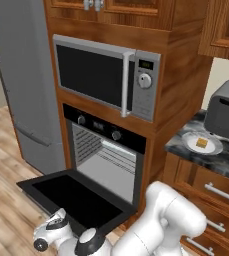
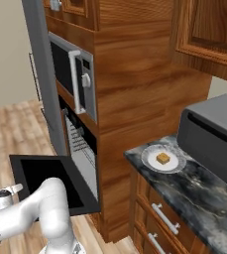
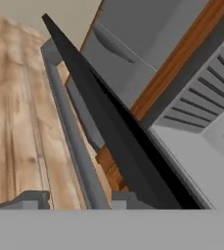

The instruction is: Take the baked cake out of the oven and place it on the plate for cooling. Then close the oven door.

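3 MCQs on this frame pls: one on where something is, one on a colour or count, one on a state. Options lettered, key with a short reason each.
1. Where is the baked cake?
A. on an oven rack
B. on the plate on the counter
C. on the floor

2. How many round knobs show on the oven panel?
A. two
B. four
C. none

3. What state is the oven door in?
A. shut
B. folded down open
C. taken off

Key:
1 B: the tan block sits on the white plate on the dark counter, in front of the grey toaster.
2 A: the left base view shows one knob on each side of the small display.
3 B: the black panel lies flat out, and the racks show behind it.
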